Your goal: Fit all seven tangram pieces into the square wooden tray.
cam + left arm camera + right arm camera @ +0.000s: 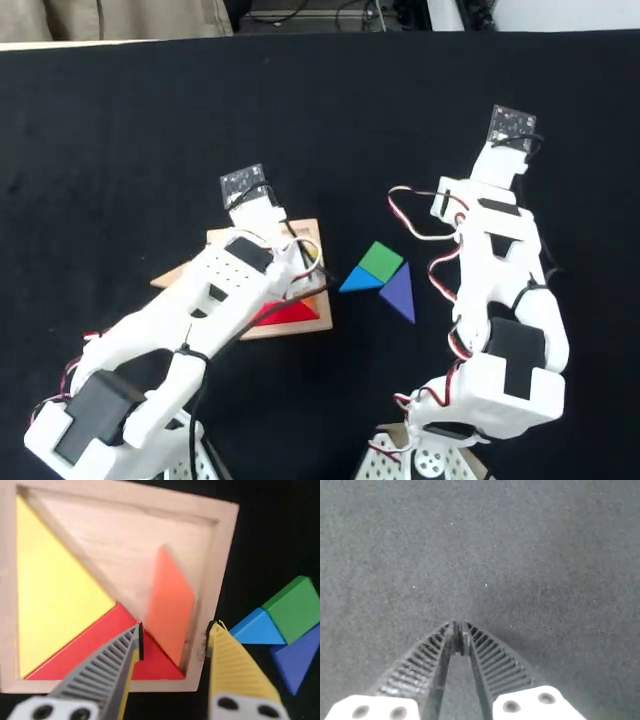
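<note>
The right tool [458, 636] has its ribbed fingers [492, 662] pressed together at the tips. Dark desk [520, 550] lies beneath.

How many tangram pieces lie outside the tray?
4: the green piece, the light-blue triangle and the purple piece, clustered beside the tray, and a wood-coloured triangle on the tray's other side.

1. This looks like a robotics lab bench. The wooden tray [295, 327] lies on a table [100, 150] covered entirely in black cloth.
2. Two white plastic arms are mounted at the table edge nearest the tray. The left arm [170, 330] leans over the tray, and the right arm [500, 290] is well apart from it.
3. Bare red and white wires [415, 215] loop openly along the right arm.
4. Beyond the tray, past the table's far edge, are dark cables [300, 12] and beige fabric [110, 18].
</note>
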Robot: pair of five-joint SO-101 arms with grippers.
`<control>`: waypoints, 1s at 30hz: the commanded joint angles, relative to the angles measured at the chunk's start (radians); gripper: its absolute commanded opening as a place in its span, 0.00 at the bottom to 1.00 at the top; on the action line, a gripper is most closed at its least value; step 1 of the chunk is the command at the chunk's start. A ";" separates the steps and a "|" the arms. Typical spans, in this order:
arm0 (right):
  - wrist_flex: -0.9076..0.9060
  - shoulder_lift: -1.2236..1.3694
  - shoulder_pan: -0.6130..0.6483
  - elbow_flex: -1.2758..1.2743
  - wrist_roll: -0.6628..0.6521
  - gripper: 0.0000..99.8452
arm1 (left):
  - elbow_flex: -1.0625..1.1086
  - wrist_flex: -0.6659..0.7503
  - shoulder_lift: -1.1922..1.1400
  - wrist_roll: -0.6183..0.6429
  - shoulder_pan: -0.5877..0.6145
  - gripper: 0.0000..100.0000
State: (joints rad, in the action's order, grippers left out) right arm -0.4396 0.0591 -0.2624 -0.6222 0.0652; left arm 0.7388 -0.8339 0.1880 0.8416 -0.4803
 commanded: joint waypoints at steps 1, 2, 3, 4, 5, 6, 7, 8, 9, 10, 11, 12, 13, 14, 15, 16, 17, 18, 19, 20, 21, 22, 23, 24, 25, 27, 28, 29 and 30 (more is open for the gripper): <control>0.017 -0.004 -0.012 0.062 0.005 0.01 | -0.170 -0.199 0.135 -0.150 0.120 0.22; 0.014 -0.004 -0.012 0.062 0.005 0.01 | -0.206 -0.261 0.176 -0.201 0.168 0.22; 0.014 -0.004 -0.012 0.062 0.005 0.01 | -0.229 -0.311 0.224 -0.252 0.220 0.22; 0.012 -0.004 -0.011 0.062 0.005 0.01 | -0.246 -0.351 0.270 -0.298 0.272 0.22; 0.011 -0.004 -0.011 0.062 0.005 0.01 | -0.242 -0.370 0.308 -0.336 0.323 0.22; 0.006 -0.004 -0.011 0.062 0.005 0.01 | -0.216 -0.368 0.348 -0.368 0.371 0.22; -0.009 -0.005 -0.011 0.065 0.005 0.01 | -0.173 -0.361 0.382 -0.400 0.410 0.22; -0.032 -0.013 -0.011 0.068 -0.002 0.01 | -0.119 -0.327 0.407 -0.433 0.450 0.22; -0.060 -0.018 -0.005 0.074 -0.025 0.01 | -0.050 -0.276 0.423 -0.466 0.492 0.22; -0.097 -0.033 0.018 0.088 -0.064 0.01 | 0.022 -0.210 0.443 -0.500 0.532 0.22; -0.144 -0.050 0.046 0.101 -0.115 0.01 | 0.097 -0.133 0.457 -0.539 0.573 0.22; -0.198 -0.070 0.084 0.111 -0.170 0.01 | 0.170 -0.054 0.471 -0.578 0.619 0.22; -0.250 -0.088 0.133 0.120 -0.218 0.01 | 0.234 0.034 0.479 -0.606 0.671 0.22; -0.295 -0.107 0.187 0.127 -0.265 0.01 | 0.289 0.117 0.486 -0.620 0.720 0.21; -0.331 -0.124 0.244 0.131 -0.310 0.01 | 0.335 0.189 0.499 -0.620 0.765 0.20; -0.364 -0.137 0.299 0.136 -0.342 0.01 | 0.367 0.241 0.509 -0.620 0.809 0.18; -0.394 -0.145 0.351 0.150 -0.364 0.01 | 0.383 0.262 0.517 -0.623 0.846 0.16; -0.428 -0.148 0.400 0.168 -0.374 0.01 | 0.387 0.259 0.523 -0.629 0.881 0.15; -0.468 -0.143 0.440 0.197 -0.374 0.01 | 0.394 0.252 0.523 -0.631 0.917 0.14; -0.514 -0.134 0.479 0.234 -0.374 0.01 | 0.398 0.239 0.523 -0.631 0.949 0.13; -0.563 -0.119 0.514 0.277 -0.374 0.01 | 0.407 0.219 0.523 -0.634 0.983 0.12; -0.611 -0.097 0.548 0.320 -0.373 0.01 | 0.423 0.207 0.523 -0.654 1.012 0.12; -0.655 -0.073 0.583 0.367 -0.373 0.01 | 0.443 0.201 0.523 -0.684 1.030 0.12; -0.709 -0.045 0.620 0.412 -0.373 0.01 | 0.469 0.199 0.523 -0.717 1.035 0.11; -0.756 -0.018 0.658 0.456 -0.373 0.01 | 0.489 0.199 0.523 -0.747 1.032 0.11; -0.835 0.033 0.736 0.524 -0.373 0.01 | 0.516 0.199 0.534 -0.801 1.010 0.08; -0.859 0.056 0.767 0.544 -0.373 0.01 | 0.516 0.199 0.534 -0.821 1.001 0.06; -0.861 0.077 0.792 0.552 -0.365 0.01 | 0.516 0.199 0.534 -0.841 0.993 0.04; -0.842 0.101 0.809 0.553 -0.339 0.01 | 0.516 0.199 0.534 -0.858 0.986 0.03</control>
State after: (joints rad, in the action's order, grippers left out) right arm -1.2651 0.1281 0.4757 -0.1450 -0.3015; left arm 1.2574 -0.6283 0.6958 0.0575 0.5370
